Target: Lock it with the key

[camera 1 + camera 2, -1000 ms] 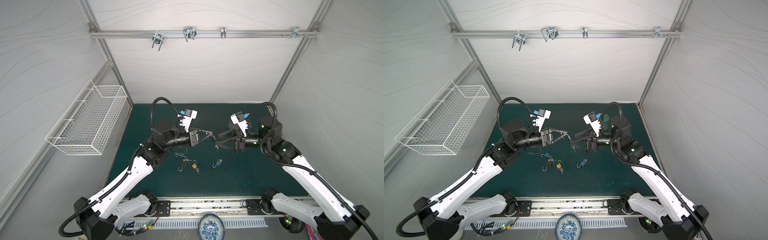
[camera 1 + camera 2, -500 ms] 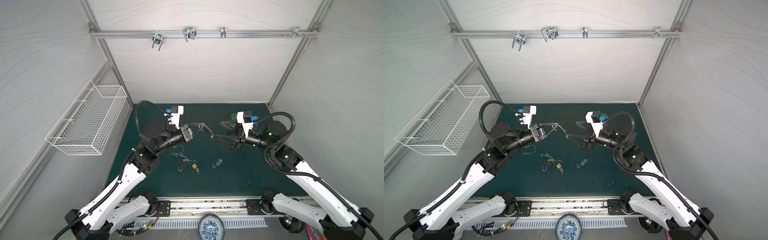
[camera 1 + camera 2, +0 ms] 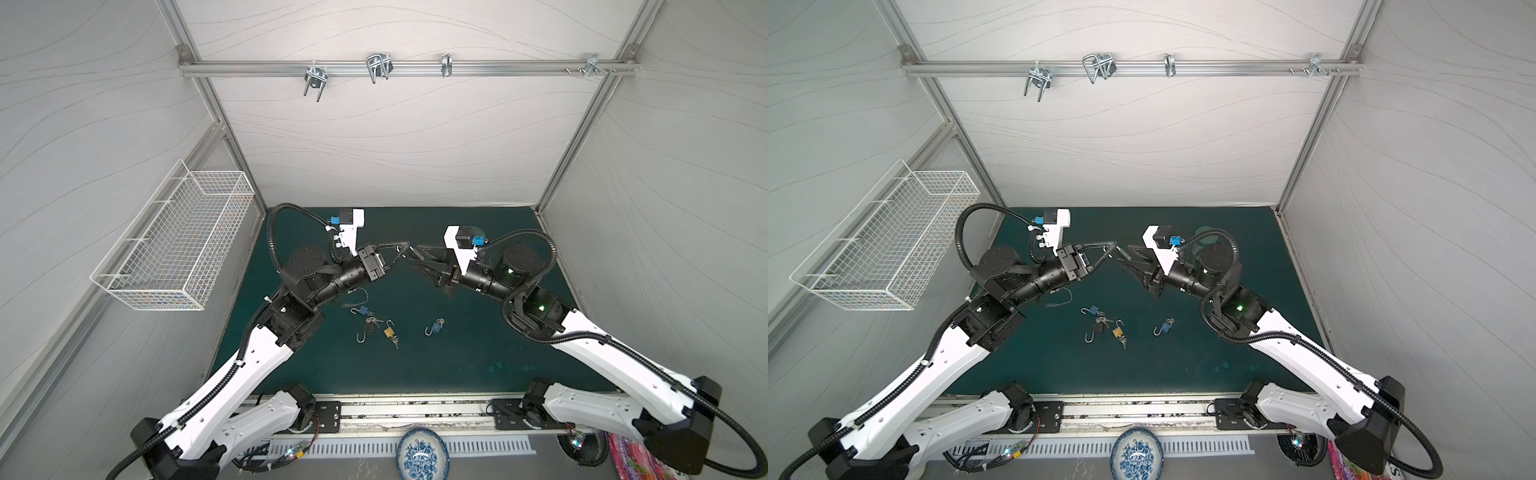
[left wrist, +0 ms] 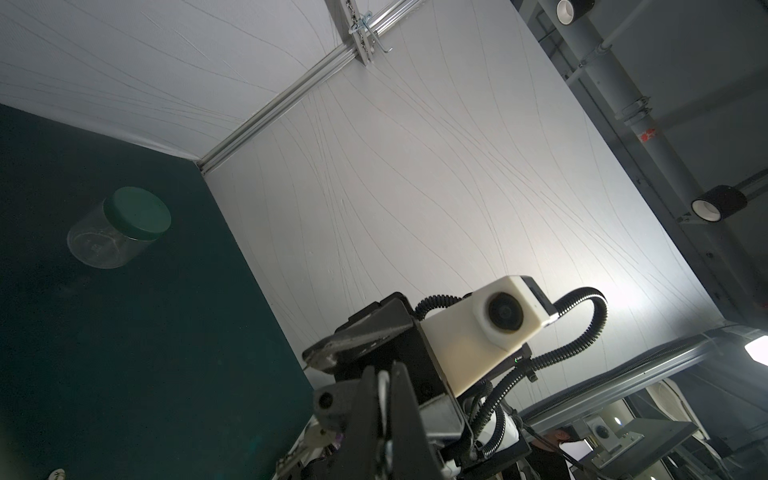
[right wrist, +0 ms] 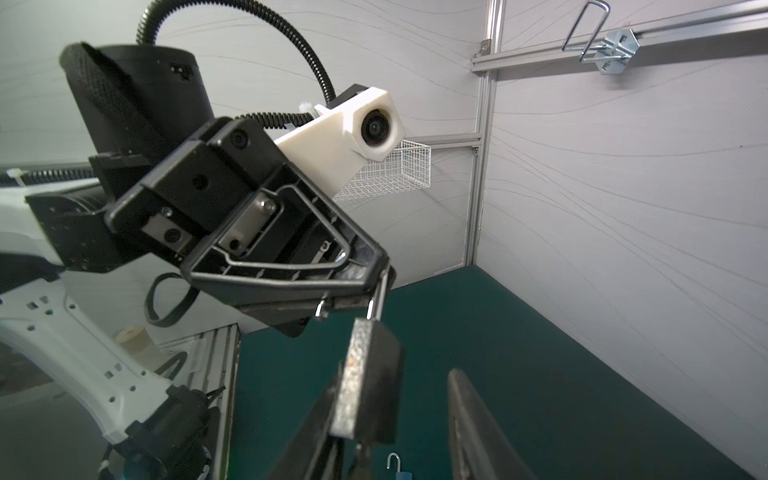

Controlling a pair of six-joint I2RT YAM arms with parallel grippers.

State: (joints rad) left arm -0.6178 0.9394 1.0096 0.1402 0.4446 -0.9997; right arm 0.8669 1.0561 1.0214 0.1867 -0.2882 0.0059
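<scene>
Dark metal padlock (image 5: 370,386) hangs by its shackle from the clamped left gripper (image 5: 351,301), above the green mat (image 5: 540,353).
Both arms reach inward, tips nearly meeting in mid-air. The right gripper (image 3: 414,254) stands parted around the lock body, one finger (image 5: 473,415) clear of it. A lidded clear jar (image 4: 120,228) stands on the mat.

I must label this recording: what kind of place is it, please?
Probably a robot test booth in a lab: white walls on a metal frame, a green mat with small padlocks, and a left arm and right arm fixed to a rail.
</scene>
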